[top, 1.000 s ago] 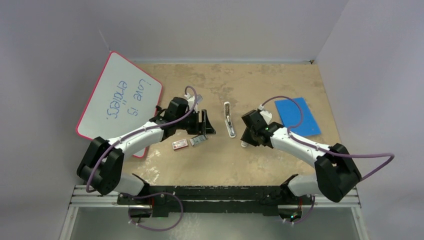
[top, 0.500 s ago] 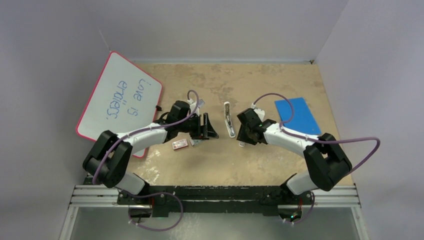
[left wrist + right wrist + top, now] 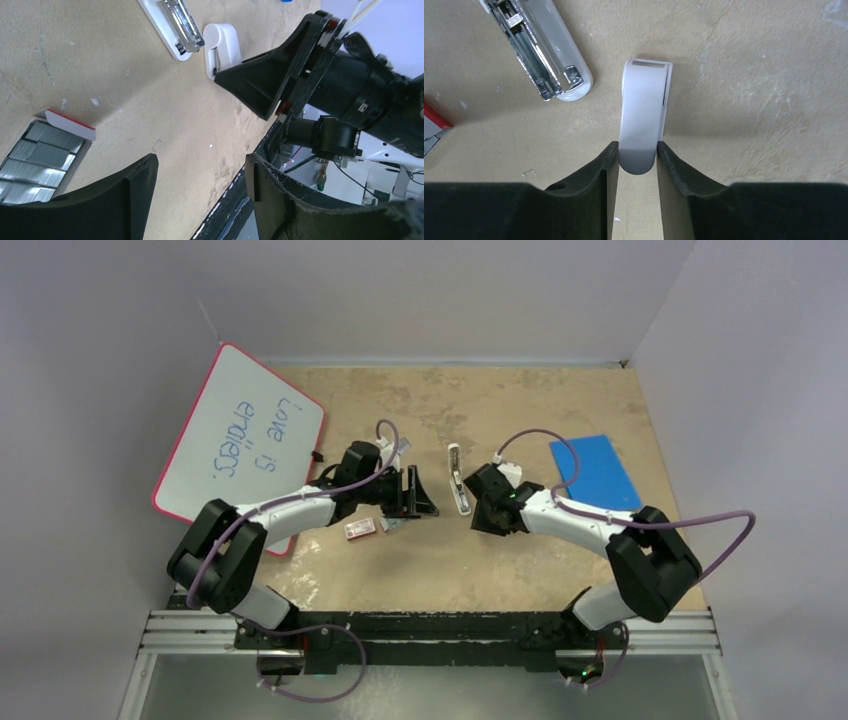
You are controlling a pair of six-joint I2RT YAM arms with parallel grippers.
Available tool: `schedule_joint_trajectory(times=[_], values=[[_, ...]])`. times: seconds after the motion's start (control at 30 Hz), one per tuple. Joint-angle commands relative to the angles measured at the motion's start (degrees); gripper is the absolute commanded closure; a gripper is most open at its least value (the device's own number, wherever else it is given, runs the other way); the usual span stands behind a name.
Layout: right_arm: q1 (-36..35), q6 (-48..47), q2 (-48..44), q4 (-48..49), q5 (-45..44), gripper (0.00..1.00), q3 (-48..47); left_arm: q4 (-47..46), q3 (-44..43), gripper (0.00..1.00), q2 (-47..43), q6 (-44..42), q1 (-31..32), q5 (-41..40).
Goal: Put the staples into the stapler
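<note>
An open tray with a red-edged white flap sits at about 8 o'clock in the left wrist view. It holds the staples, grey ribbed blocks laid side by side in rows; the picture edge and a dark finger cut the tray off, so its full contents cannot be counted. In the overhead view this tray is mostly hidden under the left gripper, whose jaws stand wide apart with only bare table between them. A small red-and-white box lies just beside it at 8 o'clock; whether anything is inside cannot be made out. The stapler lies flat on the table between the two arms, its length running 12 to 6 o'clock, its metal channel facing up and not visibly loaded. Just at 4 o'clock of the stapler's near end lies a stubby white piece, apart from it. The right gripper has a finger close against each side of that piece's rounded end; whether it actually pinches the piece cannot be told. One loose staple lies on the table at 9 o'clock of those fingers.
</note>
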State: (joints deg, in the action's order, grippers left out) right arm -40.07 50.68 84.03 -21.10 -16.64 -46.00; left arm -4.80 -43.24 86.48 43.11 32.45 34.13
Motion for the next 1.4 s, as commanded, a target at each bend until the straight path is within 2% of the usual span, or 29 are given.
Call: schedule_joint_trajectory(times=[0.0, 0.17, 0.3, 0.43, 0.5, 0.7, 0.8, 0.87, 0.97, 1.03, 1.17, 1.37], values=[[-1.82, 3.59, 0.36, -3.07, -4.17, 0.68, -2.94, -5.26, -0.13, 0.36, 0.2, 0.83, 1.12, 2.5], [-1.89, 5.22, 1.22, -5.0, -6.56, 0.69, -3.84, -5.57, -0.73, 0.37, 1.23, 0.83, 1.77, 2.65], [-1.85, 5.96, 2.3, -5.72, -8.34, 0.57, -4.89, -5.32, -1.21, 0.37, 2.13, 0.66, 2.19, 2.86], [-1.85, 6.06, 2.28, -4.92, -8.3, 0.56, -5.42, -5.08, -1.63, 0.37, 2.7, 0.4, 2.52, 2.54], [-1.85, 6.27, 2.57, -4.9, -8.1, 0.59, -5.48, -4.94, -1.88, 0.37, 3.0, 0.36, 2.72, 2.44], [-1.88, 6.48, 1.82, -4.62, -6.98, 0.8, -5.39, -3.89, -2.83, 0.37, 4.18, -0.33, 3.24, 1.93], [-1.77, 5.36, -0.55, -2.96, -3.42, 0.81, -4.34, -3.85, -3.69, 0.34, 5.27, -0.36, 3.68, 1.82], [-1.64, 4.99, -2.13, -1.86, -0.81, 0.81, -3.68, -4.73, -4.18, 0.27, 6.31, 0.17, 4.11, 2.43], [-1.47, 5.22, -4.17, 0.05, 3.35, 0.81, -2.12, -7.7, -4.85, 0.26, 8.56, 1.85, 4.8, 5.11], [-1.41, 6.24, -4.97, 0.62, 5.18, 0.82, -1.35, -9.69, -5.37, 0.32, 10.25, 3.1, 5.63, 5.8], [-1.48, 8.45, -7.39, 2.33, 6.85, 0.83, 1.04, -11.53, -7.02, 0.53, 13.41, 5.68, 8.07, 4.77], [-1.32, 9.48, -8.34, 4.55, 9.22, 0.83, 3.19, -15.46, -7.09, 0.59, 17.37, 8.93, 9.34, 3.61]])
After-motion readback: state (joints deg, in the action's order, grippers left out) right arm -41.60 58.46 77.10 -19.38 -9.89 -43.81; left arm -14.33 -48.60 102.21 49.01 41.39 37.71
